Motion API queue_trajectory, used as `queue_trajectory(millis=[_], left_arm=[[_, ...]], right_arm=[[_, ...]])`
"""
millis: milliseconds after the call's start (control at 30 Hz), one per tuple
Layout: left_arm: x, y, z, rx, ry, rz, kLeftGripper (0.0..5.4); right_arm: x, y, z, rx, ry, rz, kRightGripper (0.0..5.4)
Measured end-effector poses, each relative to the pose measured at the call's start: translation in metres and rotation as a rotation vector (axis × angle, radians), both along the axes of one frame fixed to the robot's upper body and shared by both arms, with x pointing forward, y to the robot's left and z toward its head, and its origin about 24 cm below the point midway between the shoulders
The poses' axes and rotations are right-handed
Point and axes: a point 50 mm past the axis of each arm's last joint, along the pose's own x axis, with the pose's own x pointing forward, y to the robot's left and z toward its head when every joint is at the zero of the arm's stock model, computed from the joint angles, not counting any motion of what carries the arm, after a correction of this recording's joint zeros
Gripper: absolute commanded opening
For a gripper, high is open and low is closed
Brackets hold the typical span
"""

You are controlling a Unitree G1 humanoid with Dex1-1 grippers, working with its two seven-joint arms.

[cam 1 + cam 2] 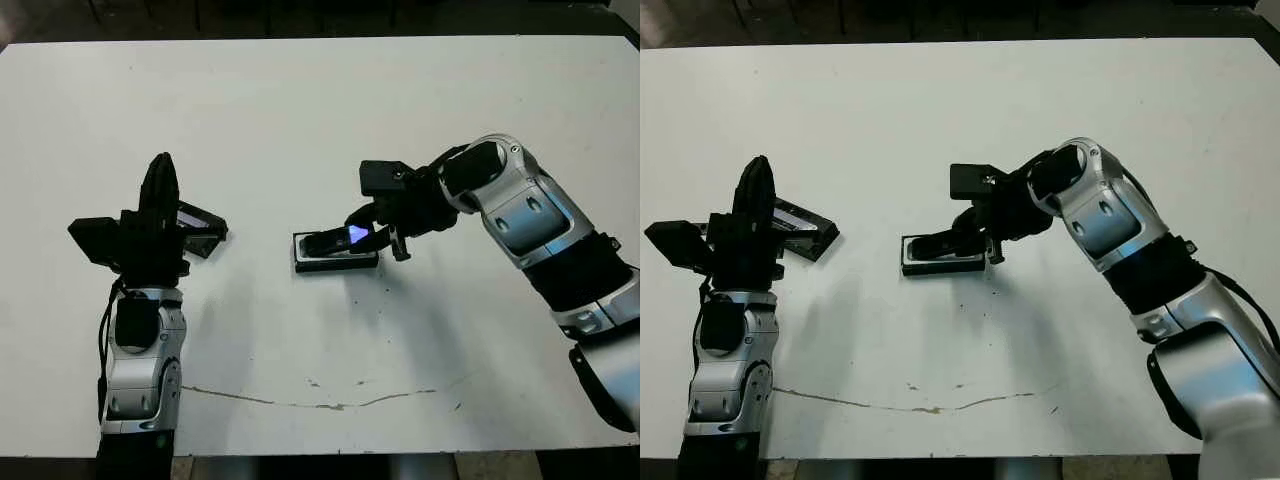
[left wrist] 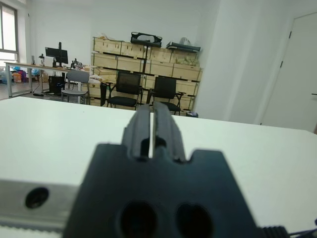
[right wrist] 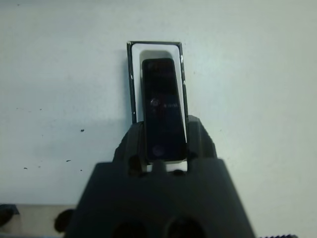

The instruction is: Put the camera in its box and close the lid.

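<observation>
Desk (image 1: 320, 340) white, scuff line along the near edge; left pincer (image 1: 162, 175) points forward, roughly level, at the near left, fingers pressed together, holding nothing. Lid (image 1: 200, 228) lies flat just behind it, partly hidden. Right pincer (image 3: 163, 141) at mid-desk is clamped on the near end of the camera (image 3: 162, 106), which sits tilted over the box (image 3: 132, 84), far end down inside the white lining.

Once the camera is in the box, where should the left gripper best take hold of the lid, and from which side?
Probably by its two long edges, coming from above. The lid lies flat on the table beside the left gripper, so only its thin edges offer grip; the glossy top gives none. The box stands apart, under the right gripper, so nothing crowds that approach.
</observation>
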Motion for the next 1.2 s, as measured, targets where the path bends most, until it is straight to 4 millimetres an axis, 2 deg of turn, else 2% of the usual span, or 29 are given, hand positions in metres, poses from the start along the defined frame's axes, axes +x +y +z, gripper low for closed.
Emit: queue_trajectory(millis=[333,667,1067,1200], left_arm=[[0.0,-0.001,-0.001,0.002,0.002,-0.003,0.0],[-0.002,-0.002,-0.001,0.0,0.004,-0.004,0.0],[-0.003,0.0,-0.003,0.001,0.012,0.001,0.0],[-0.003,0.0,-0.003,0.003,0.012,0.003,0.0]], right_arm=[[-0.001,0.001,-0.002,-0.005,-0.016,-0.002,0.69],[0.0,0.016,-0.006,-0.052,-0.013,0.036,0.69],[0.005,0.022,-0.01,-0.121,-0.05,0.068,0.69],[0.006,0.019,-0.006,-0.118,-0.079,0.08,1.39]])
